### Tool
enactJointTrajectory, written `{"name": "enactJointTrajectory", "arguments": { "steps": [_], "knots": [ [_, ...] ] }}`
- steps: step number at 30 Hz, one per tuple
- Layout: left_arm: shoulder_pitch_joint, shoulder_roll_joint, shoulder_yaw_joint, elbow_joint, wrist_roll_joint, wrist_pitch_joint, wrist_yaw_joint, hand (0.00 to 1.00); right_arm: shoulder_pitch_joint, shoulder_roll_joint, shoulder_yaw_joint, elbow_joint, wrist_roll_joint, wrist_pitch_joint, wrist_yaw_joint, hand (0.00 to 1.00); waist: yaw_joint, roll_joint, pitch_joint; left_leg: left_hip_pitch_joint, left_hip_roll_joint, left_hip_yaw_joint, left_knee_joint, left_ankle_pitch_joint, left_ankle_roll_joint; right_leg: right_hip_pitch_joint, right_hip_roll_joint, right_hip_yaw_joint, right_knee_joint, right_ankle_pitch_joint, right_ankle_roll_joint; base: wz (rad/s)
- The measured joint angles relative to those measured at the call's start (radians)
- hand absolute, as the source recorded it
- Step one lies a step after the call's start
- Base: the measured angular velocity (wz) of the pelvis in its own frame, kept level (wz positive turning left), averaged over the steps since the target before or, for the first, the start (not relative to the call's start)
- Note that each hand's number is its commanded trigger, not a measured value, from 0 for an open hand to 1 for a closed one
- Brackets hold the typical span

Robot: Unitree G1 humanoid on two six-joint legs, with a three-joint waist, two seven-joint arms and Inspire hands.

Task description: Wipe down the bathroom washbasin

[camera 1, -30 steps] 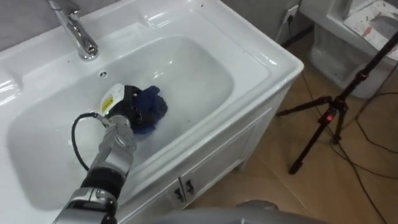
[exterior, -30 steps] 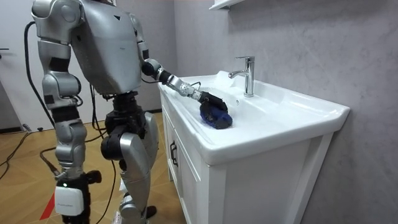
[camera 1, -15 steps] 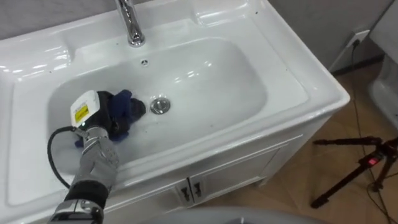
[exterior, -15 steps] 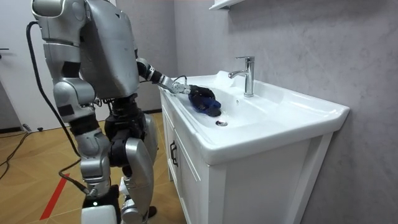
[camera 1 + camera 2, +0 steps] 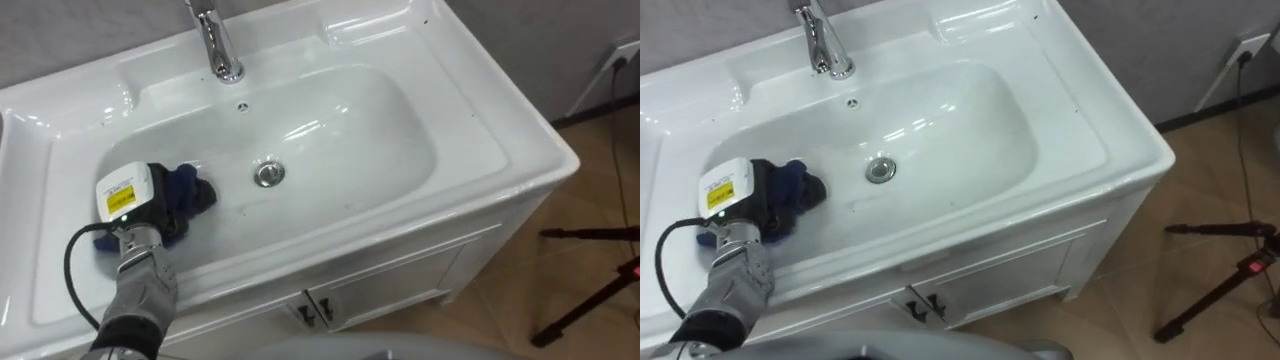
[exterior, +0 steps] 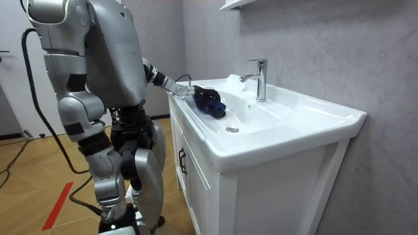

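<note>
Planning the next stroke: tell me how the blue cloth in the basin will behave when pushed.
The blue cloth lies bunched under the left hand, so it is probably floppy and would fold rather than slide as one piece. The basin looks glossy, so the cloth likely glides easily. It seems light unless soaked.

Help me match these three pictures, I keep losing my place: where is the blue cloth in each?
Left eye view: cloth lower left, at the left end of the basin.
Right eye view: cloth far left, same spot.
Room view: cloth at centre.
Shared landmark: the drain, near the cloth.
</note>
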Motion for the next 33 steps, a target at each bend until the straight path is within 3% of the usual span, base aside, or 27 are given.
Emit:
{"name": "enactJointTrajectory", "arguments": {
  "steps": [4,11,15,21,26,31,33],
  "knots": [
    [0.017,0.011,0.0,-0.01,0.026,0.0,0.003,1.0,-0.001,-0.001,0.0,-0.014,0.0,-0.029,-0.02,0.0,-0.001,0.0,0.0003,0.0,0.001,-0.006,0.0,0.009,0.0,0.003,-0.002,-0.013,-0.001,-0.007,-0.011,0.07],
    [0.032,0.016,-0.002,-0.019,0.026,0.005,0.007,1.0,0.002,-0.002,0.01,0.011,0.033,-0.029,-0.038,0.0,-0.005,0.001,0.0014,0.001,0.007,-0.002,0.0,0.014,-0.001,0.003,0.001,-0.021,-0.001,-0.018,-0.023,0.04],
    [0.032,0.015,-0.01,-0.017,0.026,0.036,0.004,1.0,0.002,-0.002,0.035,0.034,0.052,-0.039,-0.04,0.0,-0.024,-0.002,0.0039,0.007,0.012,0.002,-0.003,0.013,-0.002,0.013,0.005,-0.02,0.003,-0.022,-0.029,0.04],
    [0.026,0.016,-0.046,-0.015,0.026,0.073,-0.026,1.0,0.01,-0.001,0.042,0.038,0.094,-0.056,-0.041,0.0,-0.063,-0.017,0.015,0.017,0.012,0.039,-0.004,0.014,-0.003,0.002,0.005,-0.006,0.017,-0.034,-0.028,-0.04],
    [0.005,0.002,-0.093,0.003,0.019,0.113,-0.027,1.0,0.012,0.006,0.043,0.07,0.121,-0.049,-0.04,0.0,-0.09,-0.024,0.0218,0.022,0.01,0.072,-0.005,0.014,-0.003,-0.01,0.005,0.022,0.033,-0.037,-0.023,-0.14],
    [-0.041,-0.025,-0.138,0.003,-0.085,0.167,-0.062,1.0,0.023,0.018,0.065,0.084,0.13,-0.027,-0.038,0.0,-0.133,-0.031,0.0262,0.022,0.009,0.13,-0.005,0.014,-0.003,-0.027,0.005,0.048,0.05,-0.037,-0.021,-0.15],
    [-0.053,-0.028,-0.141,0.003,-0.099,0.172,-0.076,1.0,0.03,0.024,0.064,0.093,0.132,-0.026,-0.038,0.0,-0.148,-0.034,0.0286,0.024,0.008,0.148,-0.004,0.014,-0.003,-0.032,0.01,0.069,0.054,-0.038,-0.018,-0.19]
  ]
}}
